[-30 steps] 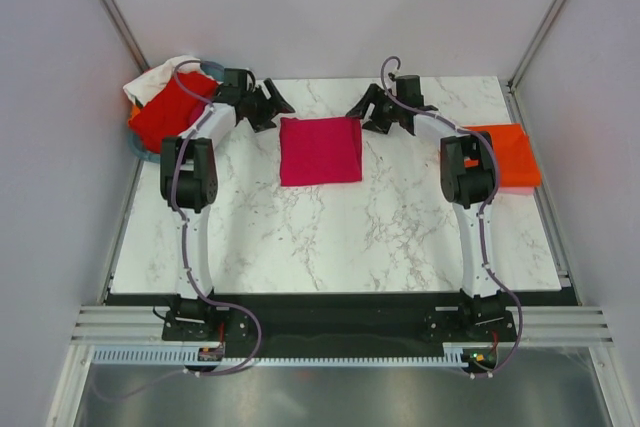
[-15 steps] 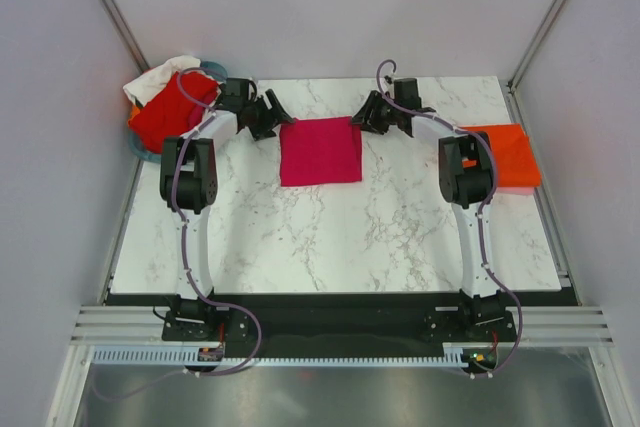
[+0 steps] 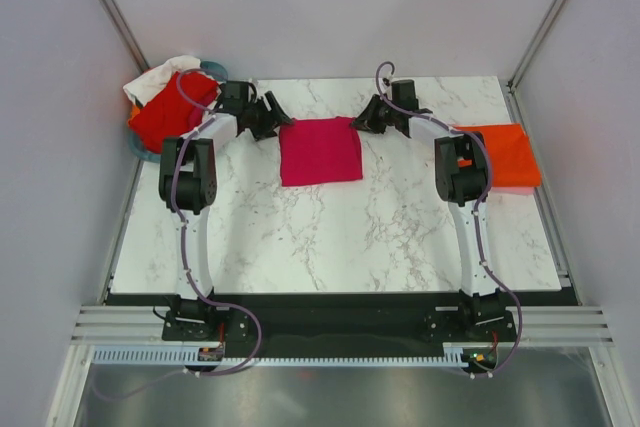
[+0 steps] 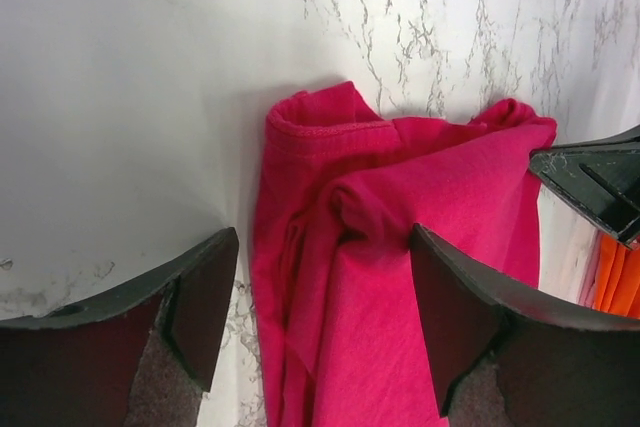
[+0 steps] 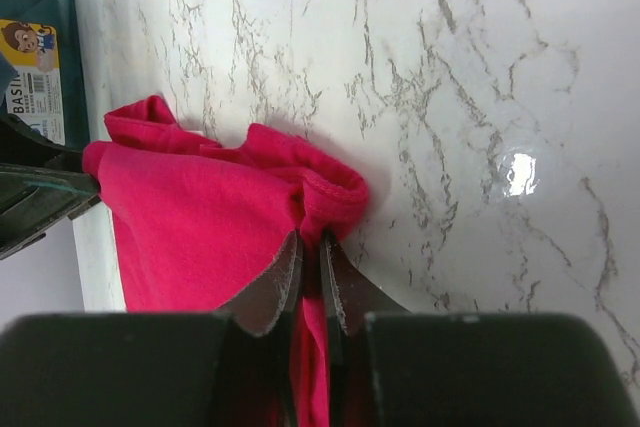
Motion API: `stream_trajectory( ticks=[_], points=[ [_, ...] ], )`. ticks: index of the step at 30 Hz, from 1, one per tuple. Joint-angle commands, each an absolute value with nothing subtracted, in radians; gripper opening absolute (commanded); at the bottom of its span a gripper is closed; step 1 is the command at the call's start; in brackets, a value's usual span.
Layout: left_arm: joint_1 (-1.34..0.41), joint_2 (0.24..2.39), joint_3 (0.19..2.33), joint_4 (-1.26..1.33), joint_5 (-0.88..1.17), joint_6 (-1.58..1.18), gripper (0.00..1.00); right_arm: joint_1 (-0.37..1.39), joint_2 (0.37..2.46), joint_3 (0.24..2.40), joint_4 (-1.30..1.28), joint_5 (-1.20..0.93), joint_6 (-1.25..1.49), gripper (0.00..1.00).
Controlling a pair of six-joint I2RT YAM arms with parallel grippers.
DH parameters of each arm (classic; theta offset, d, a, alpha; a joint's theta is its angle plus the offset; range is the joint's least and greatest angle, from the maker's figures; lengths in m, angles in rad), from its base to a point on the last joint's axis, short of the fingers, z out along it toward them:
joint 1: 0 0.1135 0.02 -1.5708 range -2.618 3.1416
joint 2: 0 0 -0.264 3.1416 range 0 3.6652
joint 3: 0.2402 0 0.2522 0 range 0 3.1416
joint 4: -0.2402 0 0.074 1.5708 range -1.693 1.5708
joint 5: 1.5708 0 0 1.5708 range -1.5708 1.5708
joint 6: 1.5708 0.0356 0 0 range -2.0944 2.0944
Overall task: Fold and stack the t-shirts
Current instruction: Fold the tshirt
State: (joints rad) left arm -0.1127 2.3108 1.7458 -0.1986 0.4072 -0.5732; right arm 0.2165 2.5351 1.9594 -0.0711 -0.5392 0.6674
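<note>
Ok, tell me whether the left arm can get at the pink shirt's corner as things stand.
Probably yes. The left gripper is open, and a corner of the magenta t-shirt lies between its fingers with nothing blocking. The right gripper pinches the other far corner, out of the way.

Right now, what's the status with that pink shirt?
Left gripper: jaws open astride a far corner of the folded magenta cotton t-shirt. Right gripper: jaws shut on its other far corner. Nothing blocking either arm.
</note>
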Motion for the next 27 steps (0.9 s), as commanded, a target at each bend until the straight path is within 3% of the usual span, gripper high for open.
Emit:
stream_trajectory(
  ticks=[1,5,11,16,19,20,21,23,27],
  points=[
    [-0.107,2.272,1.721,-0.187,0.419,-0.526,0.75,0.212,2.565,1.987,-0.075,-0.543,0.67,0.13],
    [-0.107,2.289,1.723,-0.166,0.443,-0.54,0.63,0.213,2.569,1.987,-0.068,-0.552,0.678,0.13],
    [-0.104,2.29,1.678,-0.1,0.48,-0.568,0.62,0.21,2.574,1.985,-0.063,-0.561,0.683,0.12],
    [-0.101,2.336,1.718,-0.095,0.491,-0.595,0.51,0.212,2.577,1.982,-0.052,-0.574,0.689,0.11],
    [-0.1,2.359,1.733,-0.065,0.5,-0.614,0.39,0.21,2.586,1.991,-0.035,-0.584,0.704,0.07],
    [-0.101,2.365,1.733,-0.051,0.503,-0.615,0.24,0.21,2.598,2.002,-0.034,-0.589,0.709,0.03],
    [-0.101,2.368,1.735,-0.04,0.499,-0.624,0.15,0.21,2.609,2.028,-0.035,-0.595,0.719,0.0],
    [-0.101,2.381,1.744,-0.029,0.503,-0.63,0.04,0.21,2.623,2.046,-0.032,-0.607,0.73,0.0],
    [-0.101,2.364,1.737,-0.008,0.522,-0.634,0.02,0.207,2.608,2.054,-0.028,-0.611,0.735,0.0]
  ],
)
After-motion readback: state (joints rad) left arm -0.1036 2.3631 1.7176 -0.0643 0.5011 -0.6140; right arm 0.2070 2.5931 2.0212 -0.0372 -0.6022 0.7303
